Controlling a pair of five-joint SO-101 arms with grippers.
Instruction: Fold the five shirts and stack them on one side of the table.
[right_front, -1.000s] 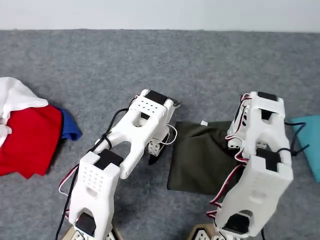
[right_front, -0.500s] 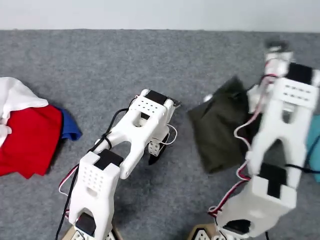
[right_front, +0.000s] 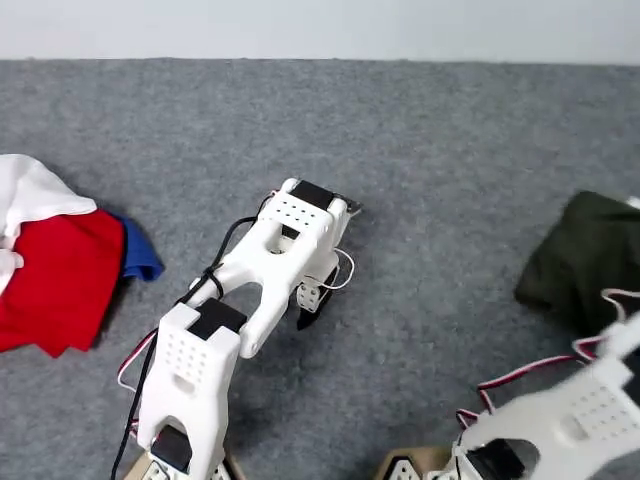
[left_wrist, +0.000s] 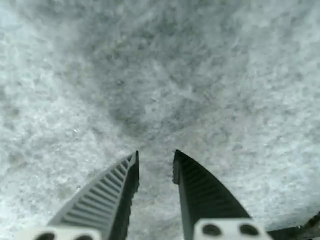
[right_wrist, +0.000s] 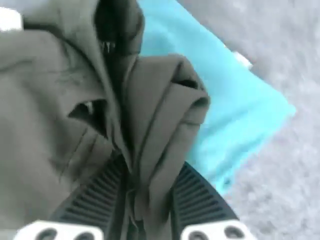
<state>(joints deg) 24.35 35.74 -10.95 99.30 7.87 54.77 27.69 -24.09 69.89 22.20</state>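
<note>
My right gripper (right_wrist: 148, 172) is shut on a bunched olive shirt (right_wrist: 75, 100), which hangs over a turquoise shirt (right_wrist: 235, 115) lying flat on the grey carpet. From above, the olive shirt (right_front: 585, 260) sits crumpled at the table's right edge, beyond the right arm (right_front: 570, 425). My left gripper (left_wrist: 155, 159) stands slightly open over bare carpet, nothing between its fingers; from above it is near the table's middle (right_front: 308, 312). A red shirt (right_front: 55, 280), a white shirt (right_front: 25, 195) and a blue shirt (right_front: 140, 255) lie heaped at the far left.
Grey carpet (right_front: 430, 150) covers the whole table, with a pale wall behind its far edge. The left arm (right_front: 250, 290) stretches from the front edge toward the middle.
The right arm has swung to the right, carrying the olive shirt from the table's middle to the right edge. The left arm has not moved.
</note>
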